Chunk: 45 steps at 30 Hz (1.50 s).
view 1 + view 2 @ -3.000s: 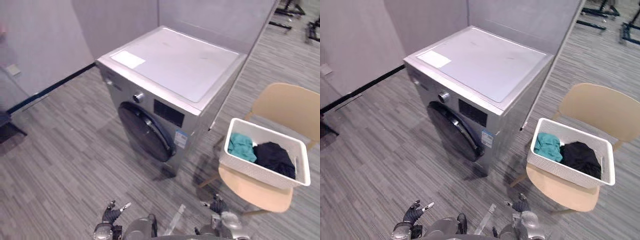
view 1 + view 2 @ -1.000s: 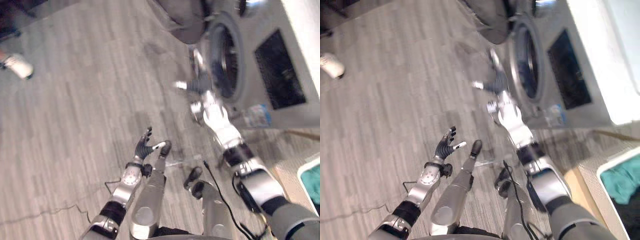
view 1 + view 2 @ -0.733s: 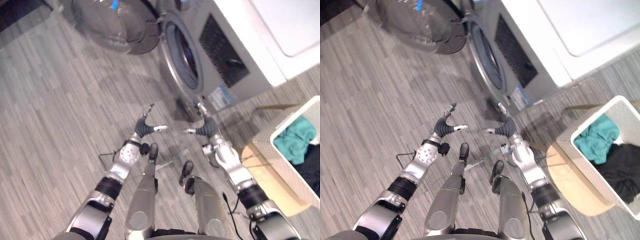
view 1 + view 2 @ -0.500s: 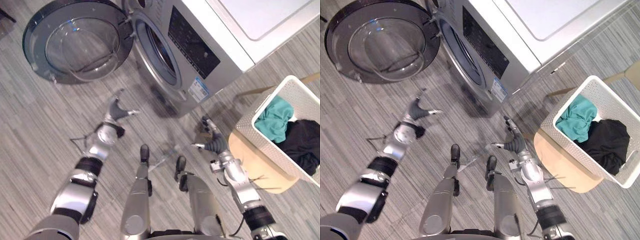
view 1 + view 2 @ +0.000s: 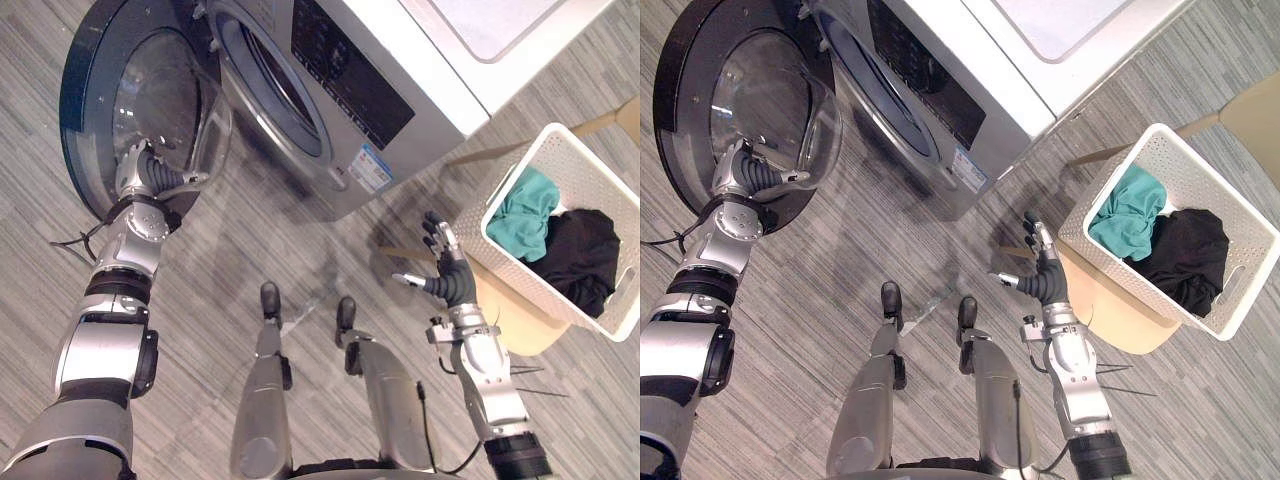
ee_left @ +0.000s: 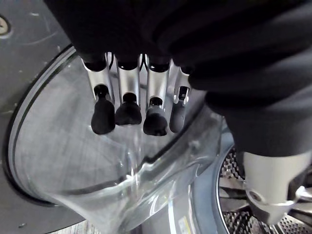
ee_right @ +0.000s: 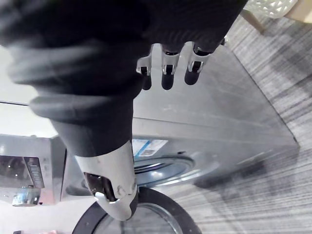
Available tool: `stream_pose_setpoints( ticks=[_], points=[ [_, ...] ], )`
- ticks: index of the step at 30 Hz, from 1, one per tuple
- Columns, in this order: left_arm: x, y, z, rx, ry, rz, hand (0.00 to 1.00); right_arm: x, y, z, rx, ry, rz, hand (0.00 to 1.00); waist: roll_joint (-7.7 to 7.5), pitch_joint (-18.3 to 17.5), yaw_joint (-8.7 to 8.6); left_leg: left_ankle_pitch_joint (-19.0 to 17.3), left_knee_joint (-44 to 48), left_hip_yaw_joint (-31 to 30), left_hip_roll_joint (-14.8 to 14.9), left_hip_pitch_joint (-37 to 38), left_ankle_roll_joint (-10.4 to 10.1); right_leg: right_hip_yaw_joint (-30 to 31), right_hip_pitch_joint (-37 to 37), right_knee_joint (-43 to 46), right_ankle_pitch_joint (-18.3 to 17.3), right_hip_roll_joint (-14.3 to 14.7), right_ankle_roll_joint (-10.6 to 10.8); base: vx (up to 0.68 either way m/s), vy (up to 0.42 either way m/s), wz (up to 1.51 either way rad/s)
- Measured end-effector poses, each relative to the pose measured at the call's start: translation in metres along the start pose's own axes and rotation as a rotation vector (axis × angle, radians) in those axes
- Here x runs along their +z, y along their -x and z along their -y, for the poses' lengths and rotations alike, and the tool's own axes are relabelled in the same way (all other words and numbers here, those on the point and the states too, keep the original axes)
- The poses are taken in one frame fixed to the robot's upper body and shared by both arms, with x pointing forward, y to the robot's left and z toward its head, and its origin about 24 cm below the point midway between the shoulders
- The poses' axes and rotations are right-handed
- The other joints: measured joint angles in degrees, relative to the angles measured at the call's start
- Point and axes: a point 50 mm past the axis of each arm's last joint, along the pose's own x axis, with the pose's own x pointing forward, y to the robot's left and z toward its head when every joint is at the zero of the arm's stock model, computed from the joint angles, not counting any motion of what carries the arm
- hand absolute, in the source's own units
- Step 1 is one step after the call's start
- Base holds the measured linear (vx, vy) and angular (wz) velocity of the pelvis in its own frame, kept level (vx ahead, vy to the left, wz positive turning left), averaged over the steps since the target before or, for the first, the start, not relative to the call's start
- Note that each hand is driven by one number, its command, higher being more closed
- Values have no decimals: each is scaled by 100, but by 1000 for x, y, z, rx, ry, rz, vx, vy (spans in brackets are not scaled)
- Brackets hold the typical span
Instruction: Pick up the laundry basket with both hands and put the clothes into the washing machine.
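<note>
A white laundry basket (image 5: 513, 170) stands on a tan chair (image 5: 508, 318) at the right. It holds a teal cloth (image 5: 525, 212) and a black cloth (image 5: 582, 245). The silver washing machine (image 5: 400, 60) has its round door (image 5: 100, 90) swung wide open to the left, baring the drum opening (image 5: 275, 85). My left hand (image 5: 150, 175) reaches the door's glass bowl (image 6: 73, 161), its fingers (image 6: 127, 109) straight and holding nothing. My right hand (image 5: 447, 275) is open with spread fingers, just left of the basket and apart from it.
Grey plank floor lies between the machine and the chair. The chair's backrest (image 5: 622, 115) rises behind the basket. The open door juts out over the floor on my left side.
The whole view has shifted with the camera. My left hand has gone from over the floor to the door's glass. My right hand has risen closer to the basket.
</note>
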Motion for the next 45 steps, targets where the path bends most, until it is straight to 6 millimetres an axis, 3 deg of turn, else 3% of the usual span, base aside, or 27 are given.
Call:
stream_pose_setpoints(
  ticks=[4, 7, 9, 10, 11, 12, 13, 14, 15, 17, 20, 21, 24, 26, 29, 31, 32, 33, 35, 37, 38, 39, 40, 41, 43, 45],
  points=[
    [-20, 13, 17, -33, 25, -81, 0, 6, 3, 0, -19, -25, 24, 0, 1, 0, 132, -11, 44, -6, -1, 104, -13, -31, 130, 13, -15, -16, 13, -8, -14, 6],
    [-29, 37, 53, -114, 60, -101, 0, 5, 4, -4, -30, -42, 19, 0, 4, -6, 215, -140, 135, -68, -47, 358, -22, -147, 425, 104, -157, -98, 35, -16, -8, 19],
    [-30, 75, 99, -208, 129, -93, 0, 0, 5, -6, -38, -21, -3, 0, 38, -125, 242, -236, 143, -137, -147, 541, 10, -203, 592, 220, -318, -206, 67, -25, 15, 25],
    [-33, 89, 111, -244, 144, -99, 0, -3, 6, -6, -40, -13, -17, 0, 47, -217, 238, -243, 137, -134, -162, 555, 19, -195, 603, 215, -325, -218, 75, 17, 30, 4],
    [-41, 120, 135, -315, 185, -130, 0, -11, 7, -7, -48, 11, -52, 0, 71, -441, 240, -266, 107, -94, -186, 588, 53, -142, 616, 178, -330, -229, 83, 44, 30, -7],
    [-44, 136, 146, -351, 211, -154, 0, -15, 8, -7, -54, 25, -69, 0, 91, -512, 244, -276, 105, -61, -198, 631, 68, -112, 660, 150, -326, -235, 79, 90, 39, -22],
    [-54, 164, 164, -416, 239, -211, 0, -21, 8, -7, -57, 44, -101, 0, 125, -549, 250, -316, 117, 55, -217, 844, 128, 14, 833, 94, -296, -238, 99, 103, 46, -49],
    [-67, 191, 173, -457, 273, -289, 0, -26, 9, -9, -58, 55, -128, 0, 146, -577, 253, -435, 150, 262, -222, 1089, 152, 211, 1017, -6, -265, -215, 141, 95, 48, -67],
    [-74, 204, 177, -474, 288, -328, 0, -28, 9, -9, -60, 62, -138, 0, 172, -602, 250, -518, 200, 384, -218, 1189, 167, 330, 1097, -62, -242, -200, 168, 59, 63, -101],
    [-95, 254, 187, -544, 330, -470, 0, -32, 12, 0, -96, 96, -164, 0, 373, -849, 213, -985, 625, 1028, -130, 1423, 254, 1017, 1332, -431, 19, -66, 291, 76, 102, -139],
    [-106, 283, 194, -624, 335, -540, 0, -34, 13, 6, -121, 105, -175, 0, 535, -956, 94, -1398, 967, 1813, 33, 1734, 321, 1516, 1503, -640, 232, 26, 390, 52, 88, -155],
    [-109, 288, 195, -640, 329, -556, 0, -34, 12, 5, -122, 106, -175, 0, 551, -962, 66, -1474, 1015, 2001, 80, 1817, 329, 1317, 1491, -664, 217, -30, 397, 15, 40, -148],
    [-119, 300, 198, -694, 299, -601, 0, -39, 17, 3, -122, 112, -213, 0, 553, -1026, -52, -2060, 1444, 2849, 473, 2152, 152, -1107, 1637, -424, 56, -813, 53, 12, 14, -149],
    [-127, 305, 195, -715, 272, -624, 0, -42, 23, 2, -121, 112, -235, 0, 537, -1150, -56, -2283, 1677, 3253, 742, 2275, -113, -1820, 1721, -375, 128, -975, 127, 111, -63, -140],
    [-131, 310, 194, -727, 269, -643, 0, -47, 31, 5, -126, 122, -265, 0, 579, -1172, -117, -2358, 2159, 3560, 1151, 2448, -266, -1396, 1683, -285, -82, -570, 53, 219, -155, -105],
    [-129, 313, 197, -729, 284, -653, 0, -49, 36, 8, -145, 140, -284, 0, 579, -1176, -92, -2326, 3679, 3216, 1814, 2089, -79, -1141, 1807, -277, -171, -267, -12, 282, -240, -96],
    [-126, 315, 199, -735, 294, -658, 0, -48, 36, 9, -148, 148, -281, 0, 603, -1177, -111, -2086, 4449, 2741, 2036, 1790, 220, -1037, 1947, -311, -186, -135, -59, 333, -182, -80],
    [-123, 315, 202, -737, 310, -658, 0, -48, 36, 9, -158, 151, -280, 0, 600, -1178, -101, -2156, 4917, 2267, 2004, 1524, 183, -899, 2060, -410, -180, -92, -77, 287, -76, -75],
    [-118, 318, 206, -741, 335, -657, 0, -46, 33, 14, -168, 180, -267, 0, 566, -1159, -19, -2414, 5266, 1383, 1495, 1119, 19, -570, 2244, -520, -174, -131, -73, 236, 8, -68],
    [-119, 316, 204, -733, 334, -654, 0, -49, 30, 14, -157, 218, -271, 0, 544, -1146, 64, -2560, 4879, 959, 1069, 910, 45, -287, 2441, -642, -144, -166, -25, 261, 118, -79],
    [-118, 314, 204, -720, 355, -654, 0, -54, 30, 15, -145, 264, -287, 0, 533, -1136, 128, -2548, 4200, 720, 789, 766, 28, -155, 2542, -695, -78, -231, 85, 298, 252, -91],
    [-117, 314, 205, -719, 360, -653, 0, -57, 29, 17, -133, 312, -302, 0, 620, -1159, 148, -2313, 3263, 600, 627, 790, -102, -89, 2594, -704, -39, -241, 194, 203, 210, -65],
    [-117, 315, 205, -721, 362, -655, 0, -58, 30, 19, -128, 333, -305, 0, 674, -1179, 157, -2052, 2880, 554, 581, 821, -136, -74, 2611, -721, -35, -212, 235, 211, 243, -45],
    [-118, 316, 205, -723, 359, -660, 0, -61, 30, 18, -104, 373, -322, 0, 625, -1197, 198, -1758, 2605, 550, 519, 887, 58, 52, 2670, -824, -55, -217, 370, 141, 144, -22],
    [-121, 312, 202, -713, 349, -653, 0, -62, 28, 17, -79, 425, -324, 0, 450, -1206, 252, -1745, 2496, 558, 282, 908, 76, 45, 2773, -1154, 108, -407, 533, 200, 205, 8],
    [-119, 310, 204, -742, 351, -635, 0, -61, 20, 14, -50, 452, -305, 0, 438, -1200, 270, -1744, 2488, 516, 138, 879, 82, 22, 2864, -1306, 186, -510, 584, 120, 148, 27]
  ],
)
